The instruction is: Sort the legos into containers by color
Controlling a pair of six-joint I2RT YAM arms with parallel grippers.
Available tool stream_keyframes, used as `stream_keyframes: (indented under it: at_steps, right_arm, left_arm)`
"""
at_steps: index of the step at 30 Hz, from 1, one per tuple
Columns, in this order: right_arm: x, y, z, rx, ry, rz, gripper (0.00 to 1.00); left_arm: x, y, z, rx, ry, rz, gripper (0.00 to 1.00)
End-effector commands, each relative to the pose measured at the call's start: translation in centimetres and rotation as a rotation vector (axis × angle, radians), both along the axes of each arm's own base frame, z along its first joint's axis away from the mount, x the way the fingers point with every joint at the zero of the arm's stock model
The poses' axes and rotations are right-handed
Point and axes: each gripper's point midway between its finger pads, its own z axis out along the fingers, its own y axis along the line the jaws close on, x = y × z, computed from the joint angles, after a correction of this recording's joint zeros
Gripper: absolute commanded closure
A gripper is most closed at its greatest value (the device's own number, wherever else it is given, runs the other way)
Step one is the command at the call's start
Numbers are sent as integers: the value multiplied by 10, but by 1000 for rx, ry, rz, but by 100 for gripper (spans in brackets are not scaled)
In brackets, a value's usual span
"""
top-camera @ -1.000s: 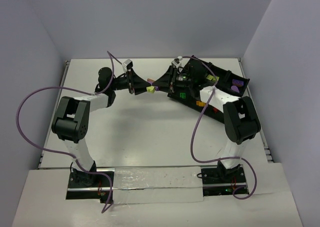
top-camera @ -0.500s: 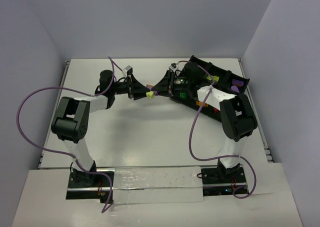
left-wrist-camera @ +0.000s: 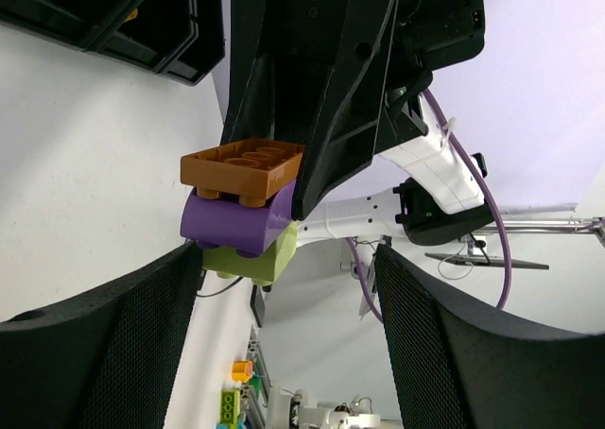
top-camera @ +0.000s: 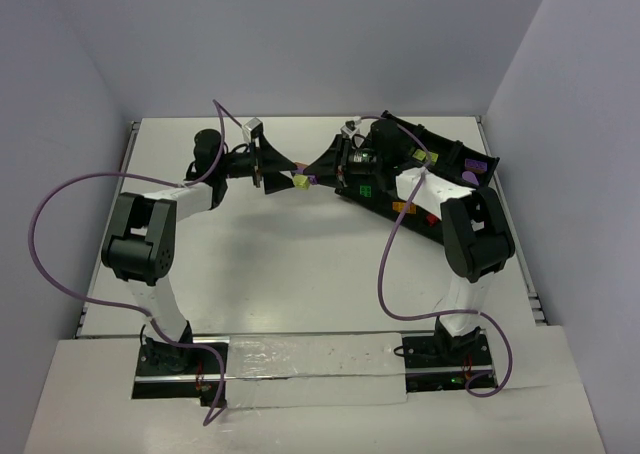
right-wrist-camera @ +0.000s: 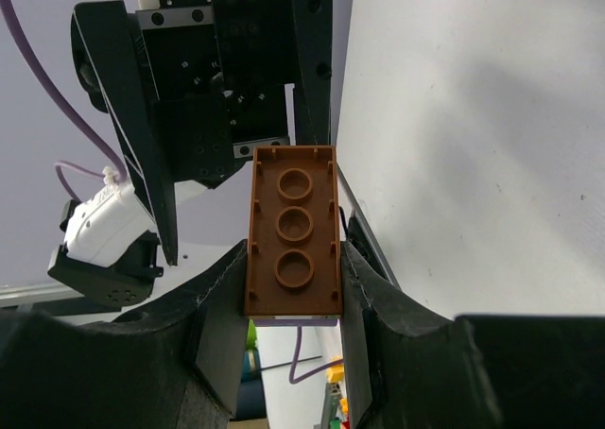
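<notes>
Above the far middle of the table (top-camera: 290,264), just left of the black divided tray (top-camera: 452,156), the right gripper (right-wrist-camera: 293,268) clenched a lego cluster (left-wrist-camera: 244,216) of orange, purple and yellow-green layers. The orange brick (right-wrist-camera: 291,231) had its long axis lying across the line to the left gripper (left-wrist-camera: 288,259) and its hollow underside facing the right wrist camera. The left gripper stood released, its jaws wide on either side of the cluster.
</notes>
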Motion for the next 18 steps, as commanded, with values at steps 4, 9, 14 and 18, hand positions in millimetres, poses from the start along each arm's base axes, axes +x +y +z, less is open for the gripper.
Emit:
stream_keyframes:
  at_steps: [4,9,14,18]
  right_arm:
    - [8,2,22,41,-43,-3,100]
    - [6,5,25,56,-45,7,100]
    - [4,6,24,60,-43,11,100]
    - [4,6,25,61,-45,11,100]
  left_arm:
    - [-8,-4,7,-23,-73,-62,20]
    - [-8,-8,6,-23,-68,-64,24]
    - [-6,-10,7,-35,-67,-60,38]
    - [-6,-10,6,-37,-62,-59,48]
